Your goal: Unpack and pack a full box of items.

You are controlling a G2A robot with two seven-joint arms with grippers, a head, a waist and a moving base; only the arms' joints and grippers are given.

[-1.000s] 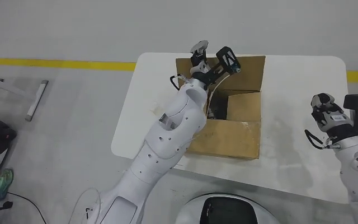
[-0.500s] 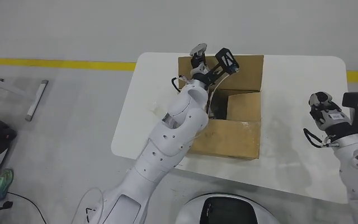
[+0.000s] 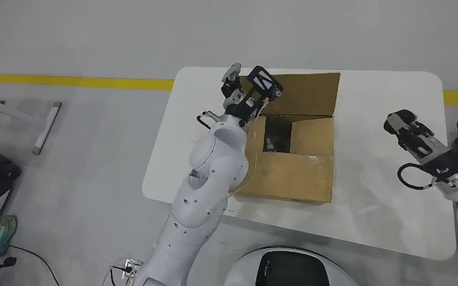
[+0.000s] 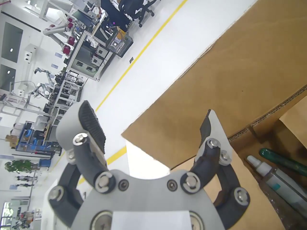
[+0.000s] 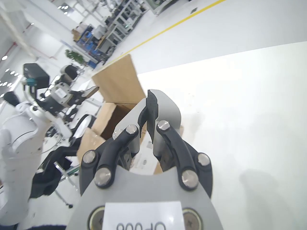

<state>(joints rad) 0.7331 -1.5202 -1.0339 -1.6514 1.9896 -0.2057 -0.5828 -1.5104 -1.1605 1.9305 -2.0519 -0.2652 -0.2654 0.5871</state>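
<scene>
Left gripper (image 3: 240, 77), jaws released, at 10 o'clock of box (image 3: 293, 179). Best clear flap (image 4: 227, 72), then descend on tubes (image 4: 278, 180). Right gripper (image 5: 148, 107) clenched, 3 o'clock.

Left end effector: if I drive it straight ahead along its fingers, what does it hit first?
Most likely the raised box flap: the open left end effector points at its face, near the flap's corner. The tube inside the box lies off that line. How far off the flap is, I cannot tell.
</scene>
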